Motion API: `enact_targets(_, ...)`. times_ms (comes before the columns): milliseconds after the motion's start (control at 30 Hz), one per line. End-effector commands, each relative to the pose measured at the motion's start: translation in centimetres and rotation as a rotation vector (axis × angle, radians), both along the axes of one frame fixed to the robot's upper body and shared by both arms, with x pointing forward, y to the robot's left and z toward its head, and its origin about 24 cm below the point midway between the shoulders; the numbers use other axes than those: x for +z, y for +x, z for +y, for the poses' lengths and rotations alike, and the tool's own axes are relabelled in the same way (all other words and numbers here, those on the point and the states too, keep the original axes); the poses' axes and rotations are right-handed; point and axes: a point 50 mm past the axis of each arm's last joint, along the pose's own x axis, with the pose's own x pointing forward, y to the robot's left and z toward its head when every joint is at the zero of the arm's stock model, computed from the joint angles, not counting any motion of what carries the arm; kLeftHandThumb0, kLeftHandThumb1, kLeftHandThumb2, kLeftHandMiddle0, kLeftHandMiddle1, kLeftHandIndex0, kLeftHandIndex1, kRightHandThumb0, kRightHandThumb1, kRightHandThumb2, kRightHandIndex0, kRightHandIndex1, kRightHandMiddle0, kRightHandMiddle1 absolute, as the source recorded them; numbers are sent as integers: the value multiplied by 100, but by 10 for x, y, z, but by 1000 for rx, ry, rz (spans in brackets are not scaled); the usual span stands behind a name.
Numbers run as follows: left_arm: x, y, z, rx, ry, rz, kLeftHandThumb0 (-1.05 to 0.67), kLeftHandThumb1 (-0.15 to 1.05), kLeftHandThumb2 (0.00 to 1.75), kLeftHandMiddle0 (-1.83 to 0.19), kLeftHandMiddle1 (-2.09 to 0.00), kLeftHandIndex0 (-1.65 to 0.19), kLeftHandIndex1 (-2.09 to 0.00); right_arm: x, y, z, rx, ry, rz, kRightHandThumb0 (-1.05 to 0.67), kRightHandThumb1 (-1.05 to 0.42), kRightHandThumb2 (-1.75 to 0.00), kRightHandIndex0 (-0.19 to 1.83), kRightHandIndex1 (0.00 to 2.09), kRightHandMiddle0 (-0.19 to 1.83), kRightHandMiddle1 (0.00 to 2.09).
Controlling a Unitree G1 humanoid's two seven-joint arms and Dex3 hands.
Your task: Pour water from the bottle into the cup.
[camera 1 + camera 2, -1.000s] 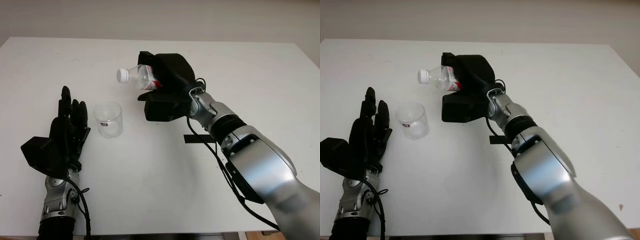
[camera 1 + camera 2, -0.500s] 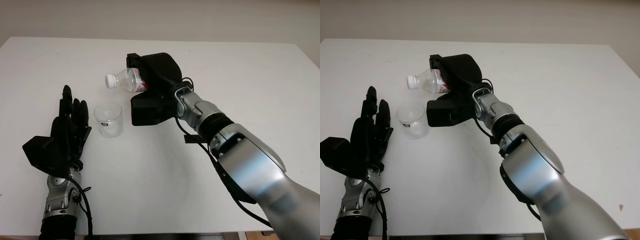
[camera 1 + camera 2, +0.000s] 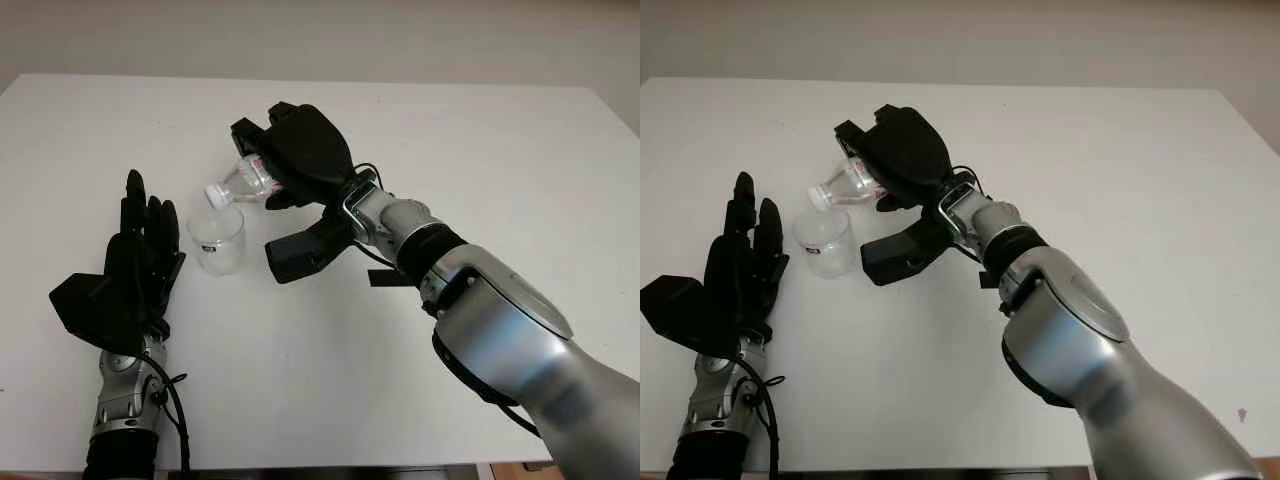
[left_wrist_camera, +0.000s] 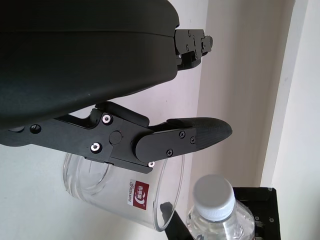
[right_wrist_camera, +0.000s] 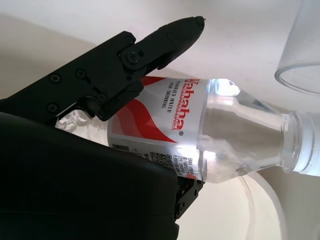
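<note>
A white table (image 3: 480,130) carries everything, and a pale wall runs behind its far edge. There are two hands, one cup and one bottle. Nearest the camera, just beside the cup on its left, the left hand (image 3: 135,270) stands open, fingers extended and pointing away toward the far edge, with nothing in its grasp; its arm comes up from the near edge of the table. The cup (image 3: 217,239), clear plastic with a small red mark on its wall, stands upright on the table, its open mouth facing up. Just beyond and above the cup, the right hand (image 3: 300,160) has its fingers wrapped around the body of the bottle (image 3: 240,181), a clear plastic one with a red and white label and a white cap still on its neck. The bottle's long axis is tilted, its capped end pointing down and leftward so that the cap sits right over the cup's rim, while its base is buried in the hand. The silver right arm stretches back from the cup toward the near right corner.
</note>
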Motion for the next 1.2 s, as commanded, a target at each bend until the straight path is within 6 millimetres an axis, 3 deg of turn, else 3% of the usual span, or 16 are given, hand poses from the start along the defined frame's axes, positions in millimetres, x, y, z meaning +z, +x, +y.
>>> enact_targets(0,-4,-1,-3,-6,-7,12,-62,105,53,9,-5,9,-5,14,1,0,23,-17,-75,-47,-104,-7,122,209,58,209)
enact_targets(300,-5,0,-3,-3,-5,17,-64,105,52,8,-6,8,-6,19,-2,6,66,-79,-176,-46,-105,-12,129,209,58,209)
enact_targets(433,-5,0,-3,-5,1,17,-64,105,53,8,-6,9,-5,20,-3,8,81,-76,-196,-46,-105,-8,127,209,42,209)
enact_targets(767,-5,0,-4,-10,7,17,-63,105,54,9,-5,9,-5,22,-5,11,95,-118,-277,-44,-105,-16,127,209,51,209)
enact_targets(933,-7,0,-4,-4,1,19,-63,105,54,9,-5,9,-5,22,-5,11,87,-105,-266,-44,-105,-13,125,209,47,209)
enact_targets(1167,-7,-2,-2,-4,-6,13,-63,105,53,8,-6,8,-6,19,-4,7,72,-58,-228,-46,-105,-8,130,209,58,209)
